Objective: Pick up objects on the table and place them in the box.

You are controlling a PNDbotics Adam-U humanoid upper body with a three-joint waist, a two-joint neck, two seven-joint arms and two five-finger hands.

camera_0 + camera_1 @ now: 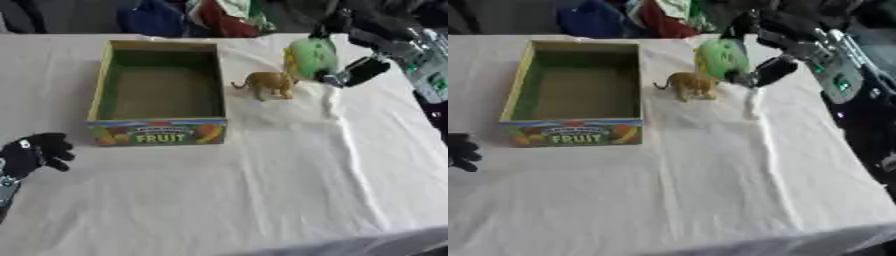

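White cloth [262, 200], creased and covering the whole table, fills the near part of the view, a broad stretch of it bare between the front edge and the box. At the near left edge the robot's black left hand [35, 152] hovers above the cloth, its fingers spread out with nothing between them, well apart from the box. Just beyond it, toward the left half of the table, stands an open rectangular cardboard box [159, 132] with a green inside, pale rims and a colourful front panel printed FRUIT; nothing is seen on its floor. Bare cloth lies along its left wall out to the table's left edge, and a strip of cloth separates its right wall from a small tan plastic animal figure [269, 84] standing upright on four legs near the box's far right corner. Held in the air by the figure's right side is a rounded light-green soft toy [311, 56], and the robot's black and silver right hand [350, 72] is closed around it, coming in from the upper right corner near the table's far right edge.
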